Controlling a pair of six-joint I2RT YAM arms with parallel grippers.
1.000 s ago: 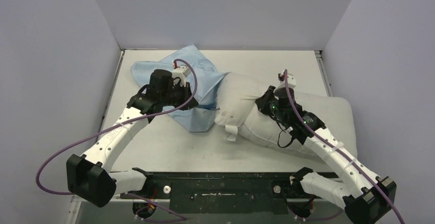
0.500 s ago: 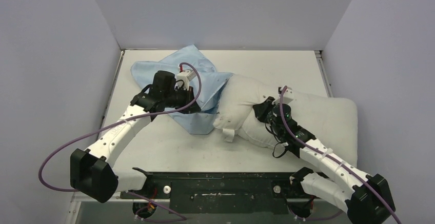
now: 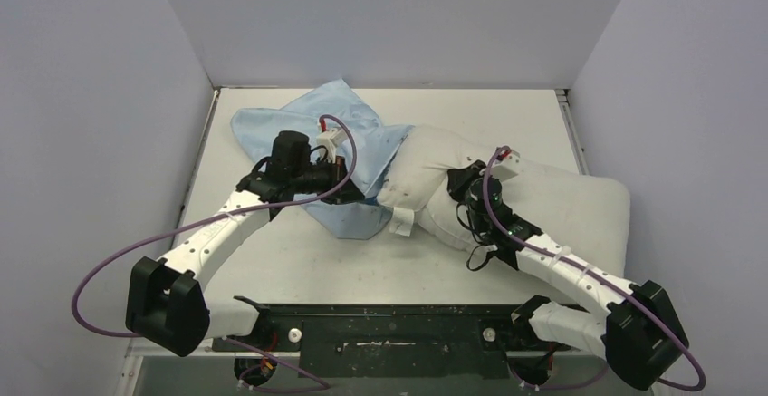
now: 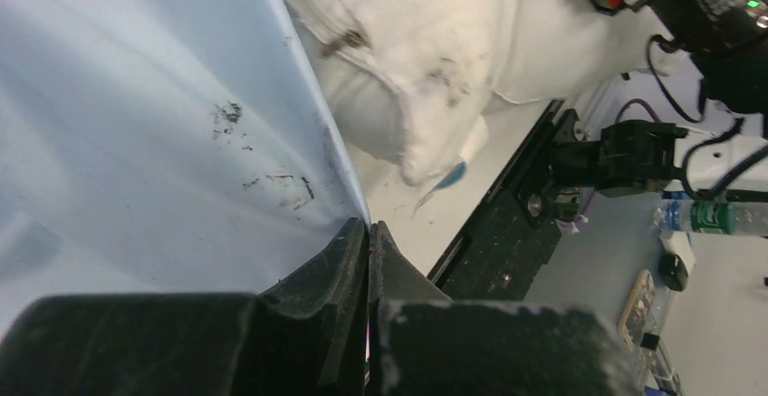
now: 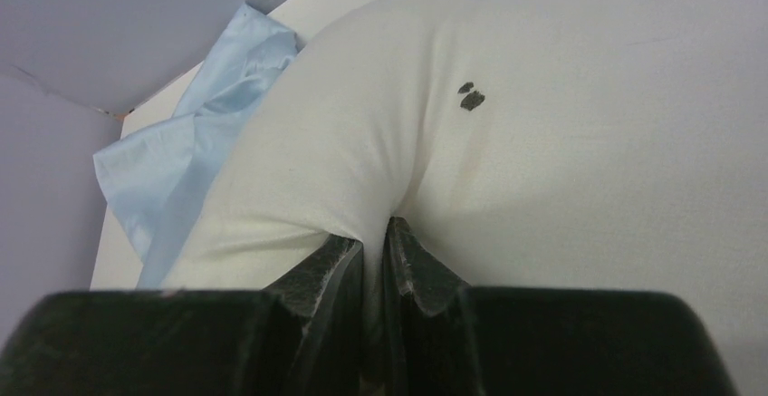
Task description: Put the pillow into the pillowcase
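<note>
The light-blue pillowcase (image 3: pixel 303 124) lies wrinkled at the back left of the table. My left gripper (image 3: pixel 349 197) is shut on its near right edge; in the left wrist view the pillowcase (image 4: pixel 136 124) runs as a thin hem into the closed left gripper (image 4: pixel 369 229). The plump off-white pillow (image 3: pixel 566 201) stretches from the right side toward the middle, its left end against the pillowcase's right edge and its white tag (image 3: pixel 401 222) hanging in front. My right gripper (image 3: pixel 456 183) is shut on a pinched fold of the pillow (image 5: pixel 543 124), as the right gripper (image 5: pixel 374 233) shows up close.
The white table (image 3: pixel 299 260) is boxed in by grey walls at the back and both sides. A black rail (image 3: pixel 389 319) carries both arm bases along the front edge. Purple cables loop over each arm. The pillow's right end overhangs the table's right edge.
The right gripper has come down a little with its fold, the pillow's left end still against the pillowcase. The left gripper has shifted slightly right and nearer with the pillowcase's edge.
</note>
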